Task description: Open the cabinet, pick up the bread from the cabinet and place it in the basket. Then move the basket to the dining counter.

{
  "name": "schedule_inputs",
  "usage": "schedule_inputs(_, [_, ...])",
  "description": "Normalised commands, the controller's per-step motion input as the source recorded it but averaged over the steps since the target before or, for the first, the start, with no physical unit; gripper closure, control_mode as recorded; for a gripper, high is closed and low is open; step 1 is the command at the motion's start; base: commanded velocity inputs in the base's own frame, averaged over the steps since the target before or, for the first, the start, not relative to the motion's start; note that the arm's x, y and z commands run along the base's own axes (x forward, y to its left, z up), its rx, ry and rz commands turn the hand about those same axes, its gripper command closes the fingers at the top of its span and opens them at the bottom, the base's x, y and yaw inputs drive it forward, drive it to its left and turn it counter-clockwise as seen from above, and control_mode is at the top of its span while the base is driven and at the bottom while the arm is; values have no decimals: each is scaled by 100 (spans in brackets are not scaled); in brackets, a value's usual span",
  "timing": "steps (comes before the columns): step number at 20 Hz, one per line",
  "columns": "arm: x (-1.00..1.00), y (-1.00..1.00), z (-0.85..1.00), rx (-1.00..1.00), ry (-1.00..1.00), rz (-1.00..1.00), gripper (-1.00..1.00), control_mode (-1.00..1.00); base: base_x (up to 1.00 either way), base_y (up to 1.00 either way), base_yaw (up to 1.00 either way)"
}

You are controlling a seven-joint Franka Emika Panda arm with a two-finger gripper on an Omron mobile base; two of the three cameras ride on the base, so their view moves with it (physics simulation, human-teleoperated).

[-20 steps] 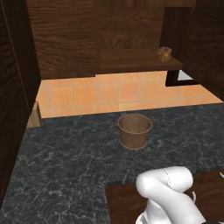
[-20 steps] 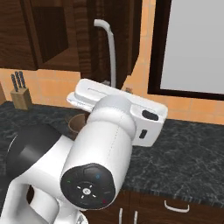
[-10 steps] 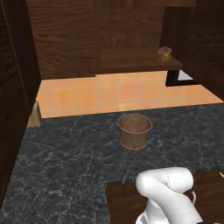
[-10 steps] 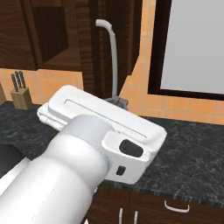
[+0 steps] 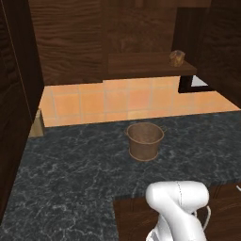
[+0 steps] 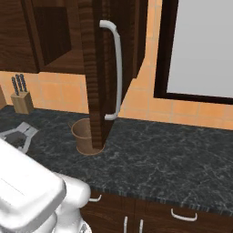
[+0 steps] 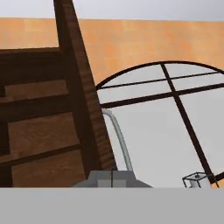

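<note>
Jaws shut on nothing; cabinet [image 6: 98, 68] door open, bread [image 5: 177, 58] on its shelf

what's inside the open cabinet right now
The bread sits alone on the cabinet shelf's right end. Its upper shelves show at the left of the hand view.

Cabinet door [image 6: 98, 77] swung open, standing edge-on in the right base view and covering the right part of the basket [image 6: 83, 135] behind it; door top cut off by the upper picture edge. Bread [image 5: 177, 58] on the shelf too small for surface detail. Knife block [image 5: 36, 124] half hidden behind the dark side panel [image 5: 14, 108]. Handle [image 7: 119, 139] lower end lost at the bottom of the hand view.
</note>
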Motion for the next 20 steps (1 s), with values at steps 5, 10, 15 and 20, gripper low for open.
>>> schedule_inputs(5, [0,100,-1,-17,0,-12,100,-100,0,0,0])
schedule_inputs(10, [6,100,0,-24,12,-13,100,-100,0,0,0])
schedule_inputs(15, [61,100,-7,-22,44,-10,100,-100,0,0,0])
schedule_inputs(20, [98,93,-9,-7,42,-5,100,-100,0,0,0])
